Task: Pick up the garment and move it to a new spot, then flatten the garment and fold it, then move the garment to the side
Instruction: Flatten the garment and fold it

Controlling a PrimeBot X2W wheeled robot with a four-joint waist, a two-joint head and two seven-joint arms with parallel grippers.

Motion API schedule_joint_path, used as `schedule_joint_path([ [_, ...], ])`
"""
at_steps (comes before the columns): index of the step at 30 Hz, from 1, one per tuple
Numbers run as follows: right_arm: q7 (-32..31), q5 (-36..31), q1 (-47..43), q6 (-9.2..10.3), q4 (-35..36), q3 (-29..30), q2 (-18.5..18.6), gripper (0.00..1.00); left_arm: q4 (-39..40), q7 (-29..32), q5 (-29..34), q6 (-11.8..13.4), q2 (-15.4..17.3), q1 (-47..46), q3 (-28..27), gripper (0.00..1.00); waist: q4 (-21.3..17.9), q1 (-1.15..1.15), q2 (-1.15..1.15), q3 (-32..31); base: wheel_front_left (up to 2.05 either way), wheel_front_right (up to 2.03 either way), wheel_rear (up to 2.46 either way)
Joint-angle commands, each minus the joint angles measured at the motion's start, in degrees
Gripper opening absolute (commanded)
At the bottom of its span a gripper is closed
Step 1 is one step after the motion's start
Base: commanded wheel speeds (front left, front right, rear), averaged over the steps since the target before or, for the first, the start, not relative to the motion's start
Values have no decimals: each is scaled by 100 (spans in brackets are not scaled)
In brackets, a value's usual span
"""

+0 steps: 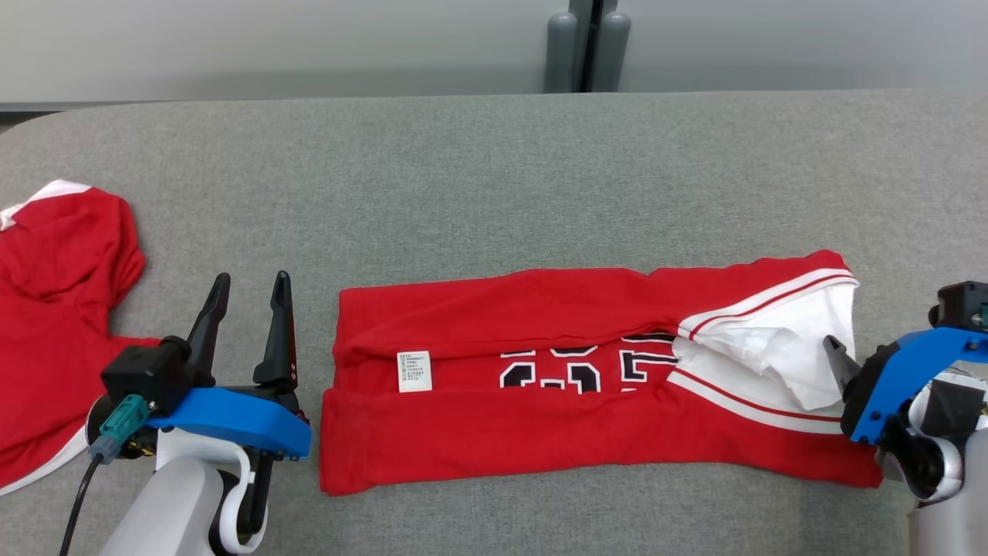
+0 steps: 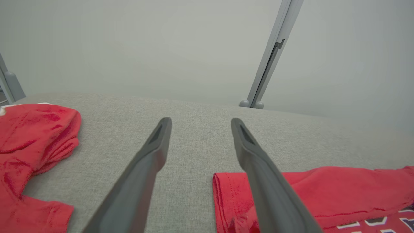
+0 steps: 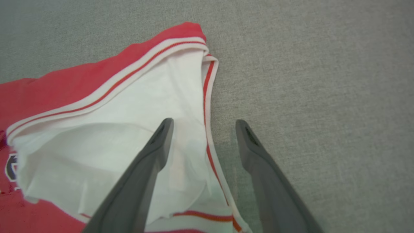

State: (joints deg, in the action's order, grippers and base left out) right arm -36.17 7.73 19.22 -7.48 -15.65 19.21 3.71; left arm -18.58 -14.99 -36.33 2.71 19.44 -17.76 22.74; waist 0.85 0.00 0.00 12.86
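Garment [image 1: 540,432] on the grey surface [image 1: 478,177], lying on the robot's side of the pale post [image 1: 587,46] and roughly centred on it. It's a long red band, both long edges turned in toward the middle. Its long axis runs crosswise, left of the post to right of it.

Left gripper [image 1: 253,278] sits well left of the post, just beside the garment's short left end but apart from it. Its jaws are spread wide with nothing between them.

Right gripper [image 3: 204,122] is far right of the post, right at the other short end. It's spread wide too, one finger over white cloth, the other over bare surface. Whether either touches the fabric, I can't tell. That arm looks the nearer to its end.

Looks-wise, a white care label [image 1: 414,371] shows left of the post, with dark, white-edged numerals [image 1: 587,374] peeking from the central seam. The right end gapes open on white lining [image 1: 772,347] with striped trim, still untidy. A second red garment [image 1: 54,309] lies crumpled furthest left of the post.
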Motion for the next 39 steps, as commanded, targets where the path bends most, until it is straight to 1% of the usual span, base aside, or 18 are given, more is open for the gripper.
schedule_joint_path([
  [1, 71, -97, 102, -3, -98, 24, -24, 100, -16, -24, 40, -12, -10, 18, -25, 100, 34, 0, 0, 28, 0, 0, 0],
  [4, 219, -242, 218, -3, -469, 47, -45, 100, -90, -25, 156, -9, 47, -1, 30, 100, 81, 0, 0, 66, 0, 0, 0],
  [7, 308, -292, 320, -3, -808, 50, -66, 100, -148, -25, 209, -16, 39, -85, 67, 100, 160, 0, 0, 94, 0, 0, 0],
  [11, 254, -379, 330, -9, -1168, -148, -102, 100, -201, -25, 207, -42, 17, -113, 50, 100, 205, 0, 0, 102, 0, 0, 0],
  [12, 177, -358, 318, -10, -1250, -217, -121, 75, -212, -25, 211, -50, 9, -104, 49, 100, 211, 0, 0, 102, 0, 0, 0],
  [13, 161, -335, 320, -11, -1304, -260, -133, 14, -221, -26, 214, -52, 4, -96, 44, 100, 212, 0, 0, 101, 0, 0, 0],
  [14, 172, -321, 326, -15, -1336, -309, -145, 0, -230, -26, 206, -62, -6, -86, 35, 100, 212, 0, 0, 97, 0, 0, 0],
  [16, 218, -326, 302, -13, -1337, -331, -136, 0, -239, -26, 206, -52, -42, -51, 32, 100, 209, 0, 0, 70, 0, 0, 0],
  [19, 288, -272, 231, -8, -1168, -262, -5, 0, -269, -26, 204, -57, -69, 20, 49, 100, 188, 0, 0, -11, 0, 0, 0],
  [24, 276, -331, 119, -1, -575, -38, 354, 0, -277, -26, 169, -68, -51, 150, -22, 100, 85, 0, 0, -174, 0, 0, 0],
  [26, 249, -364, 33, -2, -300, 75, 510, 0, -248, -26, 175, -32, -60, 222, -50, 100, 45, 0, 0, -247, 0, 0, 0],
  [31, 33, -450, -193, -2, 323, 448, 877, 0, -243, -26, 171, -56, -66, 396, -87, 100, -15, 0, 0, -437, 0, 0, 0],
  [33, -83, -512, -289, -2, 524, 549, 967, 0, -201, -26, 185, -14, -101, 476, -71, 100, -27, 0, 0, -512, 0, 0, 0],
  [36, -259, -534, -365, -2, 777, 582, 975, 0, -154, -26, 174, 18, -94, 568, -68, 100, -41, 0, 0, -593, 0, 0, 0],
  [39, -392, -495, -452, -2, 965, 419, 861, 0, -125, -26, 165, 30, -111, 628, -48, 100, -24, 0, 0, -665, 0, 0, 0],
])
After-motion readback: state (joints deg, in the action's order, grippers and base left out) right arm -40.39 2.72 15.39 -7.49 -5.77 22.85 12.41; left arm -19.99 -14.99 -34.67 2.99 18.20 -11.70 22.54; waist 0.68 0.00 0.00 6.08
